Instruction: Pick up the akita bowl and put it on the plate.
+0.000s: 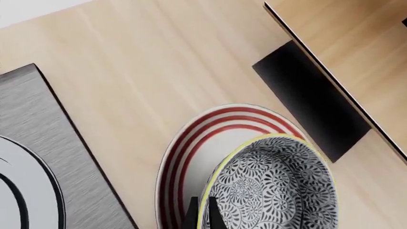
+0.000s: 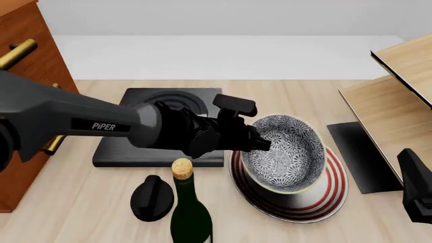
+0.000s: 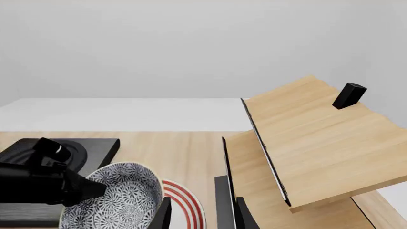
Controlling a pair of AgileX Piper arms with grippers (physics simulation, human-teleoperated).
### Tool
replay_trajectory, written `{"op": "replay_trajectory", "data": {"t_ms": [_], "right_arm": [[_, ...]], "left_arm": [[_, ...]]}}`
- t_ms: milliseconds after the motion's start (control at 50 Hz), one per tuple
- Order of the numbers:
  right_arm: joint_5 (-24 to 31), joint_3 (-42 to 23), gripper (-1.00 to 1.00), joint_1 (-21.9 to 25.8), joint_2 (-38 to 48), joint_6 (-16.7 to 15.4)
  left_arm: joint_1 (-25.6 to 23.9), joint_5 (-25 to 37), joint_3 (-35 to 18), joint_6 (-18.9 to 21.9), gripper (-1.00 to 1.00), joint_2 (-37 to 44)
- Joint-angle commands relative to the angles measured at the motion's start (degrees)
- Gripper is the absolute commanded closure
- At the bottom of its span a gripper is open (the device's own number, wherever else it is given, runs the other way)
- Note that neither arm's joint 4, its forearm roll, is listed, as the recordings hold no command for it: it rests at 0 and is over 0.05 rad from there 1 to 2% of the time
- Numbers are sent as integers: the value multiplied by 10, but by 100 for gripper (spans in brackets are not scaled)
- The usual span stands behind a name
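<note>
- One step remains, by my reading: lowering the akita bowl [image 2: 287, 153], held tilted over the plate [image 2: 334, 195]; level it, centre it, then release gently.
- The left gripper [image 2: 260, 143] pinches the bowl's rim; the right gripper [image 3: 198, 210], beside the plate, has its fingers apart.
- Wooden table [image 2: 81, 217]; black stove [image 2: 159, 147] to the left of the plate; bottle [image 2: 189, 210] near its side.
</note>
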Motion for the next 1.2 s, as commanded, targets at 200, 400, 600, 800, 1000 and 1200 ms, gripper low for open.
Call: {"op": "replay_trajectory", "data": {"t_ms": [200,400,600,800,1000,1200], "right_arm": [[0,0,-100,0,0,0],[0,0,-100,0,0,0],[0,0,-100,0,0,0],[0,0,-100,0,0,0],[0,0,-100,0,0,0],[0,0,-100,0,0,0]], "left_arm": [[4,3,-8,6,100,9],[0,2,-2,10,-100,9],[9,5,-9,12,-100,2],[35,22,-19,24,-100,-68],[36,46,-15,31,-100,-134],[50,56,2,44,-100,-182]]}}
